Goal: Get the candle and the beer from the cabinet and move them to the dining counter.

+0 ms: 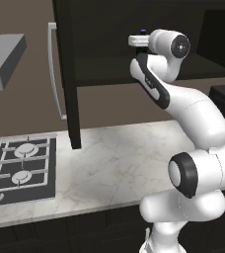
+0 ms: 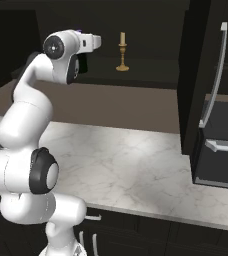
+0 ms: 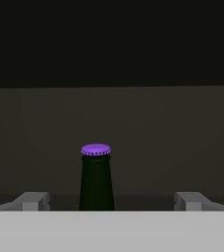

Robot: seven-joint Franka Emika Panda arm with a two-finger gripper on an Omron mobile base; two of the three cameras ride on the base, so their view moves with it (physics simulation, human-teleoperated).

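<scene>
My gripper (image 3: 111, 201), jaws wide apart, frames the beer (image 3: 96, 179) on the cabinet (image 2: 151, 65) shelf; slick, breakable glass, so I'd grasp below the neck.

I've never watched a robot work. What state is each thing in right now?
Tall black-brown cabinet: doors open.
Dark green bottle with purple cap: upright on the shelf, capped, not gripped.
Slim tan-gold candlestick: upright on the shelf.
Two-finger gripper: open, either side of the bottle's neck.

Dim, flat rendered light; murky cabinet (image 2: 151, 30) interior; soft hand view.
</scene>
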